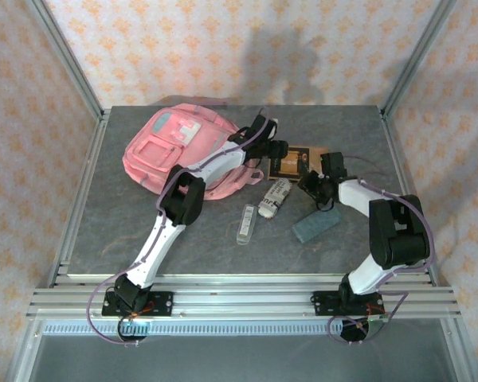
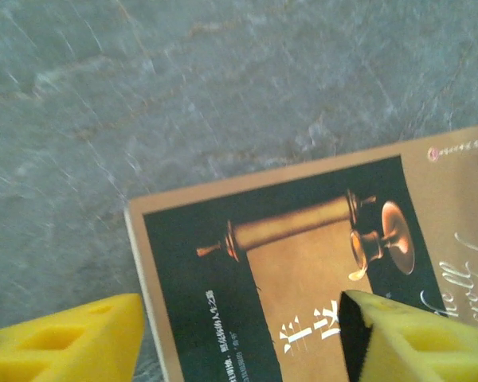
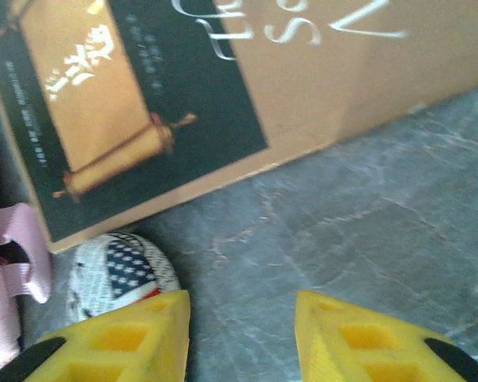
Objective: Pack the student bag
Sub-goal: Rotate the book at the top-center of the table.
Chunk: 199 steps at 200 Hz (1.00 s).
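The student bag (image 1: 175, 147), pink with a light blue-and-white front patch, lies at the back left of the table. A tan book with a dark scroll cover (image 1: 291, 161) lies flat just right of it. My left gripper (image 1: 276, 153) hovers open over the book's (image 2: 319, 263) left edge. One of its yellow fingers (image 2: 64, 338) is over bare table and the other over the cover; it grips nothing (image 2: 243, 342). My right gripper (image 1: 315, 181) is open (image 3: 243, 334) above bare table just in front of the book (image 3: 183, 95). One of the bag's pink straps (image 3: 16, 239) shows at the left.
A rolled pouch with newspaper and flag print (image 1: 275, 197) (image 3: 123, 274) lies in front of the book, beside my right gripper's left finger. A clear slim case (image 1: 246, 224) and a blue-grey pad (image 1: 315, 225) lie nearer the front. Metal frame posts (image 1: 72, 60) border the table.
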Available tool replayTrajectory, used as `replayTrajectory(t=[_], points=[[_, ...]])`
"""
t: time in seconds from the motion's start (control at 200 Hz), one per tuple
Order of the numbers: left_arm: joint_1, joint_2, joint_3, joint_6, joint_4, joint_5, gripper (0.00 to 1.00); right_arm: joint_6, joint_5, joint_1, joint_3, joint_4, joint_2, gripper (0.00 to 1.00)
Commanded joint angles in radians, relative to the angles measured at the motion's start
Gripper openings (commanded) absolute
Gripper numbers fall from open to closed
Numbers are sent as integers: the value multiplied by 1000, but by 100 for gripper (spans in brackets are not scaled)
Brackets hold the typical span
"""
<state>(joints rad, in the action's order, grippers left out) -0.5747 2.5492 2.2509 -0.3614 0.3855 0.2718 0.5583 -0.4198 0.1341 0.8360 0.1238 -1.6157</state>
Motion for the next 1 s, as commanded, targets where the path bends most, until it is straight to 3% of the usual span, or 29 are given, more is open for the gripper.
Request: replayTrajectory(t=[0.0, 0.26, 0.561, 0.846, 0.991], points=[[-13, 25, 18, -12, 5, 77, 59, 49, 6, -23, -11, -85, -30, 37], [-40, -37, -150, -10, 23, 66, 32, 83, 54, -57, 81, -124, -150, 36], [-84, -148, -382, -14, 32, 62, 21, 100, 79, -60, 278, -128, -319, 35], [-112, -261, -444, -26, -2, 60, 21, 64, 73, -60, 363, -127, -388, 36], [-85, -253, -314, -14, 26, 0, 45, 63, 56, -61, 344, -119, -370, 38]])
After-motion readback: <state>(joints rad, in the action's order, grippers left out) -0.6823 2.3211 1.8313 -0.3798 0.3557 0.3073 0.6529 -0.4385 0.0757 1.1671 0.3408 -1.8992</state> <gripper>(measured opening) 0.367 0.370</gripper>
